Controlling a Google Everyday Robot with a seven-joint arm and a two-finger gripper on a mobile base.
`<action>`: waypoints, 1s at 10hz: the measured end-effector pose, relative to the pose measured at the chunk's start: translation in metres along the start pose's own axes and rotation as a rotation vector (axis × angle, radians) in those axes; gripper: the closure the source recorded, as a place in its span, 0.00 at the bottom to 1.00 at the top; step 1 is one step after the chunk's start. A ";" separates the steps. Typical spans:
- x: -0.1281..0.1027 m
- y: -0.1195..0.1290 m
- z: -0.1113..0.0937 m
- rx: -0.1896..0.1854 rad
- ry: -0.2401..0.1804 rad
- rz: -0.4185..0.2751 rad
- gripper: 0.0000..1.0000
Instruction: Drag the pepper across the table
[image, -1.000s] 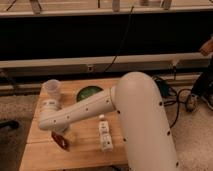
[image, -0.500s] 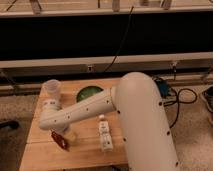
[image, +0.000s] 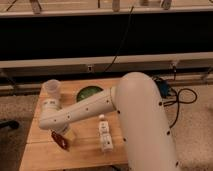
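The pepper is a small dark-red chili lying near the front left of the light wooden table. My white arm reaches from the right across the table to the left. The gripper is at the arm's end, right over the pepper's upper end and seemingly touching it. The arm's wrist hides the fingers.
A white bottle lies on its side right of the pepper. A green bowl stands at the back middle, with a clear cup at the back left. Cables lie on the floor to the right.
The arm, the gripper and the pepper are where they were. A dark shape at the right edge one second ago has gone from view.
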 end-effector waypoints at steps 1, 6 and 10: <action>0.000 -0.001 0.000 0.002 -0.001 -0.001 0.20; -0.027 -0.009 -0.013 -0.080 -0.011 -0.225 0.20; -0.055 -0.007 -0.021 -0.122 -0.035 -0.471 0.20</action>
